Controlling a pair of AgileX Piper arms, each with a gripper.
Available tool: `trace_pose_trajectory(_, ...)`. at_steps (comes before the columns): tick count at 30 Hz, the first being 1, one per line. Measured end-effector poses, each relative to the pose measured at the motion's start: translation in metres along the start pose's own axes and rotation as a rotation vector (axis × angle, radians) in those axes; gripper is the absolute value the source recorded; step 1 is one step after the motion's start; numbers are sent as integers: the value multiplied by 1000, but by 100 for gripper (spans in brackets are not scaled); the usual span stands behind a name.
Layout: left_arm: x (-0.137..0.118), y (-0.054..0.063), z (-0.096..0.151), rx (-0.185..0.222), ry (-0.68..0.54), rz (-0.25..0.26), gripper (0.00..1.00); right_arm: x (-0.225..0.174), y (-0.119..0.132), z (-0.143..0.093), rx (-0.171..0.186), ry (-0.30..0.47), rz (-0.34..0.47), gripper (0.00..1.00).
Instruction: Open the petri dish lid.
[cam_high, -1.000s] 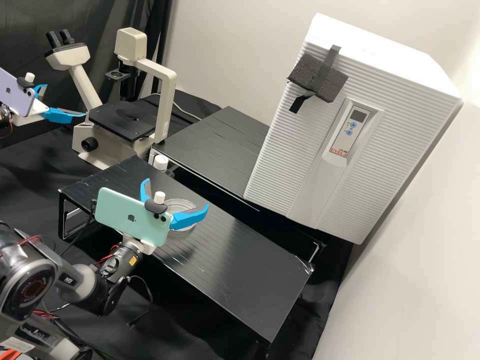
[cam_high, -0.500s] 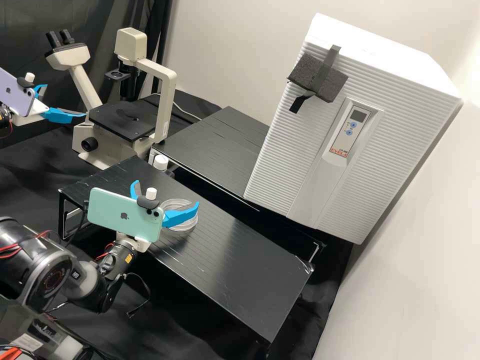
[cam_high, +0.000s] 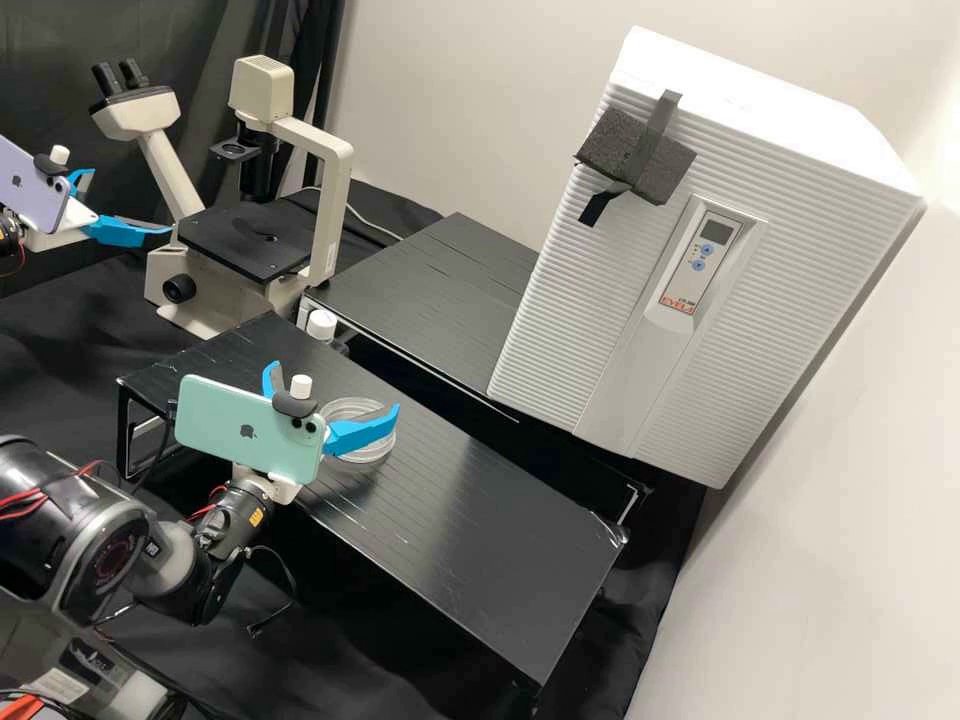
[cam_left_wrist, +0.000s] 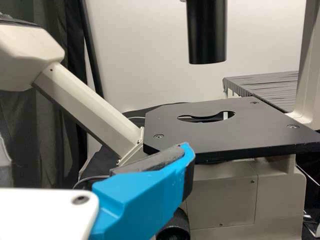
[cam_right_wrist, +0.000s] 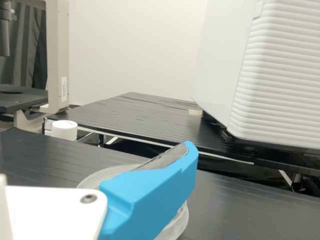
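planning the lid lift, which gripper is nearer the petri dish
Right. The right gripper hovers at the petri dish, one blue finger crossing in front of it in the high view. The left gripper is well away, beside the microscope.

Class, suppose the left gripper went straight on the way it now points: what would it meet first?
The left gripper would probably meet the microscope first, likely around its black stage, though depth is hard to judge.
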Motion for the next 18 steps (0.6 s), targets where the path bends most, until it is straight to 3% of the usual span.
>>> trace_pose_trajectory(18,0,0,0,0,0,0,100,2,-2,8,-6,-63,2,100)
